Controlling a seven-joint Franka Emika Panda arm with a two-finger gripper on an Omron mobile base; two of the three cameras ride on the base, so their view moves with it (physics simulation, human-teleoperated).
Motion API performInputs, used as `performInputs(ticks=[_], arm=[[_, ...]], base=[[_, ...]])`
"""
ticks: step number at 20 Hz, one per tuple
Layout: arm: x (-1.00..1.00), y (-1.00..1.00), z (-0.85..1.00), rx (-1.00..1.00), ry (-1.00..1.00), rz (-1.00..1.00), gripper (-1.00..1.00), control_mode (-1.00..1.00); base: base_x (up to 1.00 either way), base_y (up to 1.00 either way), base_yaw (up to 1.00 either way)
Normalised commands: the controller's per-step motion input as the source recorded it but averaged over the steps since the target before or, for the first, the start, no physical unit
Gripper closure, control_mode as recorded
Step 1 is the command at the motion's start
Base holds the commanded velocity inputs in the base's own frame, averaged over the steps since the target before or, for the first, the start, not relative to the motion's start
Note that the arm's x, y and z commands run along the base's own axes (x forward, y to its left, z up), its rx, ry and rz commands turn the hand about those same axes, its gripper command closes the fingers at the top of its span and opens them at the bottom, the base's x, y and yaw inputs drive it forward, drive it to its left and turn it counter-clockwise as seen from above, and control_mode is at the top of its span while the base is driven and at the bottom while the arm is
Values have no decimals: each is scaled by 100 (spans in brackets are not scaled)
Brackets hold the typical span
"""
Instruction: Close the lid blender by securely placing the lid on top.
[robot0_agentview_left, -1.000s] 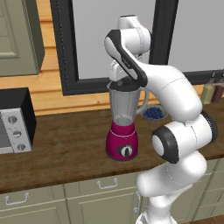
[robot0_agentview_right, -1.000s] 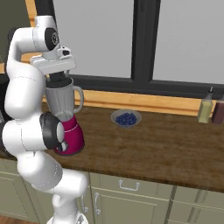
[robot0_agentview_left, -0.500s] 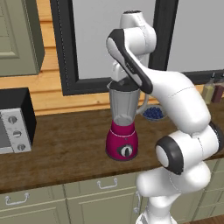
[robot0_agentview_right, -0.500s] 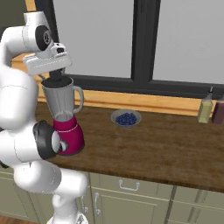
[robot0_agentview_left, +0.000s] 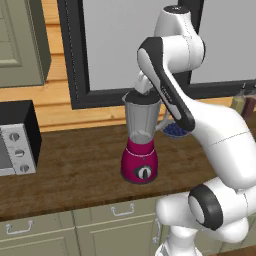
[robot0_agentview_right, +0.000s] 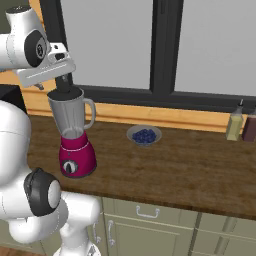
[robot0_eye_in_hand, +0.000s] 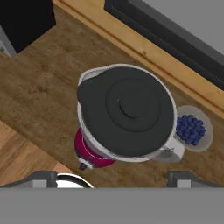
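Observation:
The blender (robot0_agentview_left: 141, 161) (robot0_agentview_right: 76, 156) stands on the wooden counter, a magenta base under a translucent grey jar. The black round lid (robot0_eye_in_hand: 127, 109) rests flat on the jar's rim and covers nearly the whole opening. It shows as a dark cap at the jar top (robot0_agentview_left: 142, 98) (robot0_agentview_right: 65, 93). My gripper (robot0_eye_in_hand: 113, 178) hangs tilted above the lid, drawn back from its centre toward my base, open, with a fingertip (robot0_eye_in_hand: 43, 177) on each side and nothing between them. From the base views the gripper (robot0_agentview_left: 143, 88) (robot0_agentview_right: 63, 83) sits just over the lid.
A bowl of blue berries (robot0_agentview_left: 174, 131) (robot0_agentview_right: 144, 136) (robot0_eye_in_hand: 192, 129) lies right of the blender. A grey microwave (robot0_agentview_left: 15, 140) stands at the left. Bottles (robot0_agentview_right: 233, 125) stand at the far right by the window sill. Cabinets run below the counter edge.
The arm's upper joints have risen and the hand has lifted slightly off the lid. The lid stays on the jar. The blender has not moved.

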Motion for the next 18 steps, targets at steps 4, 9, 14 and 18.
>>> performInputs(ticks=[4, 9, 14, 18], arm=[[-98, -37, 24, 22, -34, 0, -100, -100], [-100, -36, 20, 23, -35, 0, -100, -100], [-100, -24, 6, 18, -29, -1, -100, -100], [-100, -23, 0, 13, -20, -4, -100, -100]], base=[[0, 0, 0], [0, 0, 0], [0, 0, 0], [0, 0, 0]])
